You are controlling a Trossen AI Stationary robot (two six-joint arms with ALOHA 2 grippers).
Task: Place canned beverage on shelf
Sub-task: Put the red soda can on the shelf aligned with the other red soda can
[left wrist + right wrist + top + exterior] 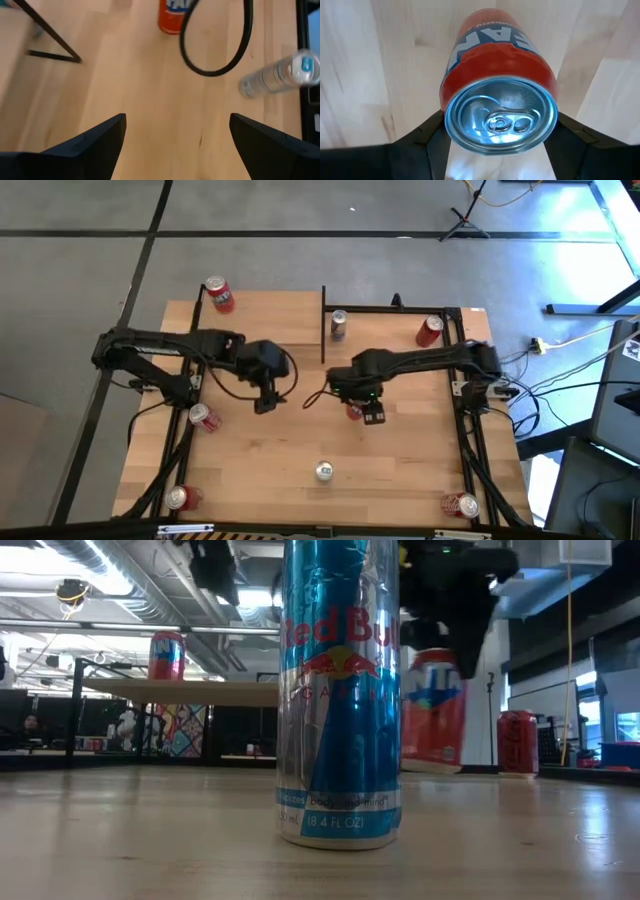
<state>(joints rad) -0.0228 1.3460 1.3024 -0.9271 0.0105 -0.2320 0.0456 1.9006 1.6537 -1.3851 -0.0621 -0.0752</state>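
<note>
The right gripper [495, 150] holds an upright red can [497, 75], lifted off the table. Carry it toward the shelf [260, 315]. The left gripper [265, 402] hovers open.

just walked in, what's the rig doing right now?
The right hand sits over a red can near the table's middle, fingers on either side of it; the can is gripped and off the table. The left hand is open over bare table, holding nothing. The shelf has a red can on top. A tall blue can stands at the front edge, and other cans sit around the table.
</note>
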